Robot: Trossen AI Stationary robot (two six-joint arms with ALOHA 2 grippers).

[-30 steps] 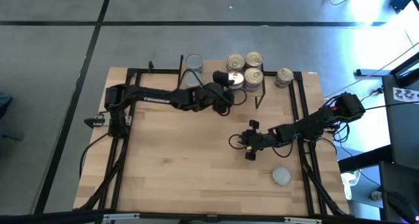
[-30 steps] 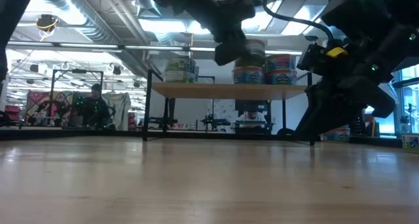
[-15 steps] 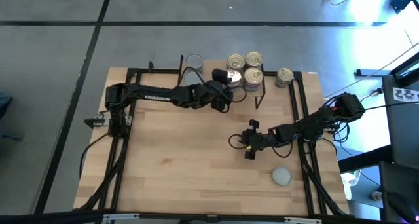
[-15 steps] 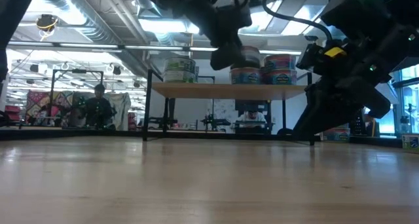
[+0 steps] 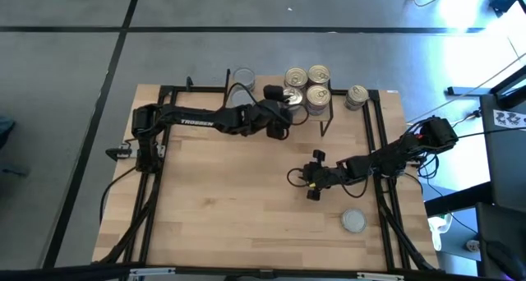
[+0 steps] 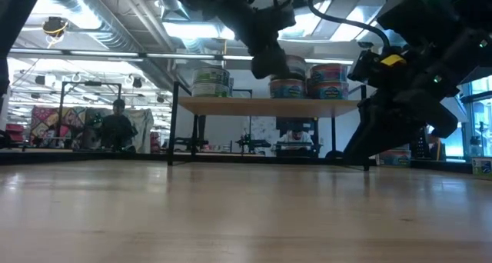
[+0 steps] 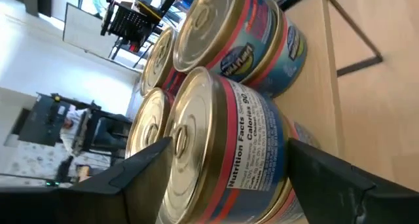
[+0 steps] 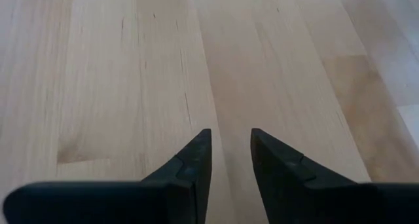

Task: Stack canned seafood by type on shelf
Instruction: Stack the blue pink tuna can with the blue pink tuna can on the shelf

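The shelf (image 6: 269, 106) stands at the table's far edge and carries stacked cans. My left gripper (image 5: 289, 103) reaches level over it, open, one finger on each side of a gold-lidded can (image 7: 222, 145). That can sits upright on another can (image 6: 289, 88). I cannot tell whether either finger still touches it. More gold-lidded cans (image 5: 318, 74) stand beside and behind it. A stack of silver-lidded cans (image 6: 211, 82) is on the shelf's left part. My right gripper (image 8: 231, 145) hovers low over bare table at the middle right, open by a narrow gap, with nothing in it.
One gold-lidded can (image 5: 357, 94) stands on the table right of the shelf. A silver-lidded can (image 5: 354, 221) lies near the front right corner. Black arm frames (image 5: 156, 191) run along both table sides. A person (image 6: 117, 124) sits in the room beyond.
My left gripper has rolled a little and brought the gold-lidded can down from a raised tilt. The can now stands level on the can below. The fingers stand slightly wider apart than before.
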